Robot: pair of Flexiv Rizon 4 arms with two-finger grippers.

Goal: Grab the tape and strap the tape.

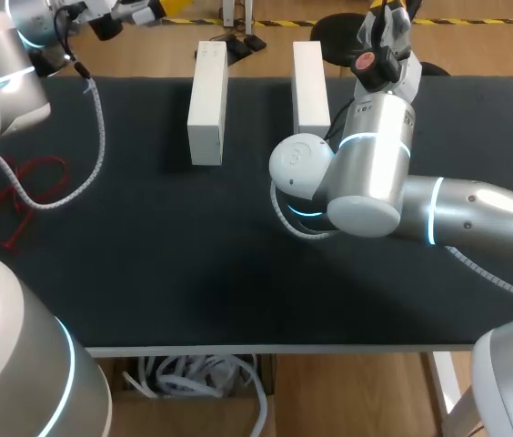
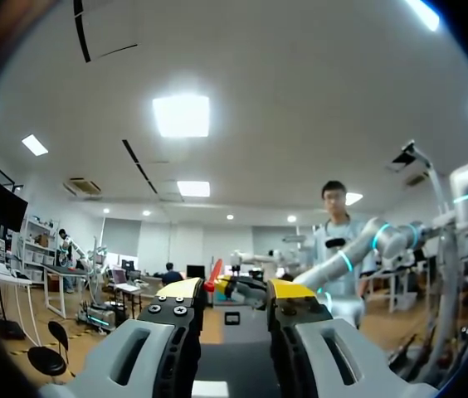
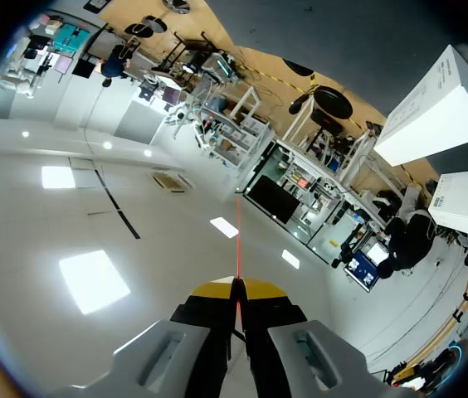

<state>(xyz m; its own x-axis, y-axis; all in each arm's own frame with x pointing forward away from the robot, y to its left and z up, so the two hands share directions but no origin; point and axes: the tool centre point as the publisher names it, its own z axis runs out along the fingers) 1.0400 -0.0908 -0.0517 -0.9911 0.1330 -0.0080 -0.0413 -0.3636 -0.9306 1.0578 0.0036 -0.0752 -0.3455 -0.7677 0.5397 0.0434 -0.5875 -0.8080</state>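
Table top (image 1: 238, 264) reads as dark matt cloth, faintly napped, no shine anywhere. Toward the far edge, the left white box (image 1: 207, 105) and the right white box (image 1: 310, 86): smooth matt card, crisp edges. Right arm (image 1: 375, 173) – satin brushed metal, with a glossy white plastic cap (image 1: 300, 164) catching the light. By the left edge, a ribbed white plastic cable sleeve (image 1: 100, 137) and thin, dull red loops (image 1: 22, 193). Left gripper (image 2: 236, 290): pale grey matt plastic fingers (image 2: 147, 348), dark screw heads, yellow tips with a soft sheen. Right gripper (image 3: 236, 292) is moulded the same, with red tape (image 3: 237, 240) edge-on between its fingers – too thin to judge its finish.
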